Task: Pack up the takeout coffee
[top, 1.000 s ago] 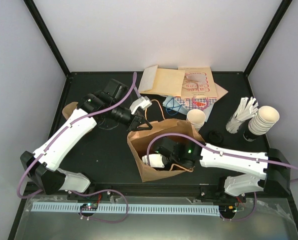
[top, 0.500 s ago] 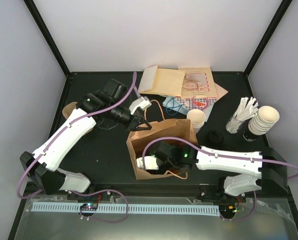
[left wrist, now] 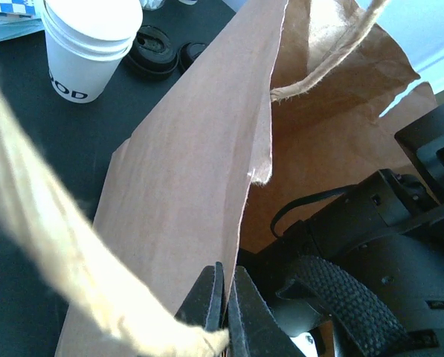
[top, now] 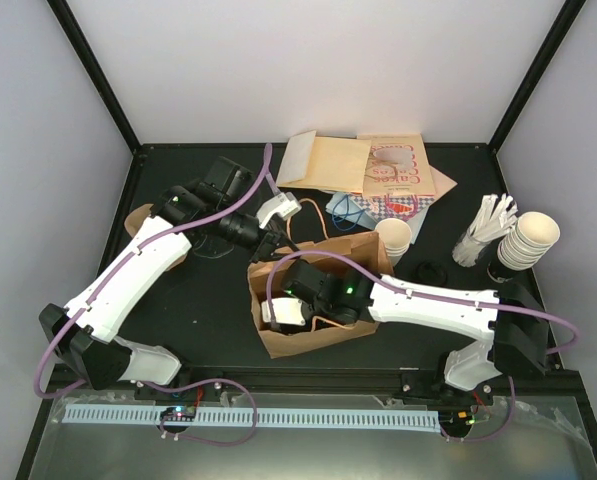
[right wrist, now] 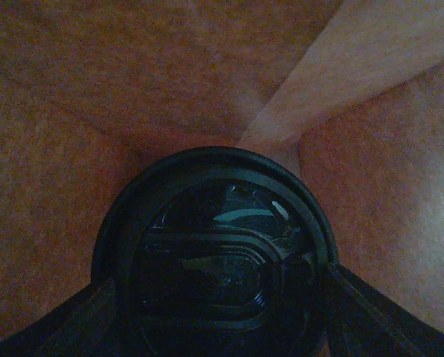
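Right wrist: right pincer [right wrist: 222,321] grasps takeout coffee [right wrist: 214,245] inside bag [right wrist: 132,74]; likely light, crushable, so hold sidewall; left pincer [left wrist: 223,297] pinches bag.

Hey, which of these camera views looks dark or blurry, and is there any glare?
Right wrist view: dim and orange-tinted inside the bag, with a faint glint on the cup lid. Left wrist view: bright, but the twine handle close to the lens is blurred and the upper right corner is washed out. Top view: evenly lit and sharp.
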`<state>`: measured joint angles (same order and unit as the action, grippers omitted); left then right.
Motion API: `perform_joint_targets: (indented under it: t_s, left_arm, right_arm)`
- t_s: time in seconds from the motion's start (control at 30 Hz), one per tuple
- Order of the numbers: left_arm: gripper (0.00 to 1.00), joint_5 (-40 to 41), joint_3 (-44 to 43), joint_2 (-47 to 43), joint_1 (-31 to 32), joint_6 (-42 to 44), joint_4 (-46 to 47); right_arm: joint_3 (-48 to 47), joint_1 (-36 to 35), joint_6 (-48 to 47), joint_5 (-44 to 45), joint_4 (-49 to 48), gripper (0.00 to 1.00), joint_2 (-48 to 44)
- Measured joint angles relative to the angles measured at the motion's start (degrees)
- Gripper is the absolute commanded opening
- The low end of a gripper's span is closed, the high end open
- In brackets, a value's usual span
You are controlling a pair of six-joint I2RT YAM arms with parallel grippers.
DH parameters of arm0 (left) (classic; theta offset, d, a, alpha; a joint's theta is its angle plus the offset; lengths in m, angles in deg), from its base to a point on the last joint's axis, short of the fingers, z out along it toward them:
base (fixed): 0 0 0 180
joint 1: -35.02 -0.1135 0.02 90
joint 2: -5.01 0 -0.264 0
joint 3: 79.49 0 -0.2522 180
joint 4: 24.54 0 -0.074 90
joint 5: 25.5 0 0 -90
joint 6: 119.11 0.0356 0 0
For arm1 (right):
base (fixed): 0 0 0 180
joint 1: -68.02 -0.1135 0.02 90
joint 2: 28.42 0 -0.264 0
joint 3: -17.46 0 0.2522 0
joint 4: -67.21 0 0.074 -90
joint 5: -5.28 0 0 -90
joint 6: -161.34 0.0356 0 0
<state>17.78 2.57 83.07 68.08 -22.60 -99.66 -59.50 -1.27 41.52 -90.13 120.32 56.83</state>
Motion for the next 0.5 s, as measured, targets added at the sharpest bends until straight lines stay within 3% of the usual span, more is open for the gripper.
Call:
perform_joint_targets:
  t_s: [0.33, 0.5]
  left_arm:
    - [0.02, 0.0, 0.0, -0.1, -0.4, 0.5, -0.4]
    - [0.02, 0.1, 0.0, -0.1, -0.4, 0.9, -1.1]
  right_arm:
    - [1.6, -1.7, 2.6, 4.2, 0.2, 0.49, -1.7]
    - [2.7, 0.2, 3.1, 0.9, 0.0, 0.45, -2.9]
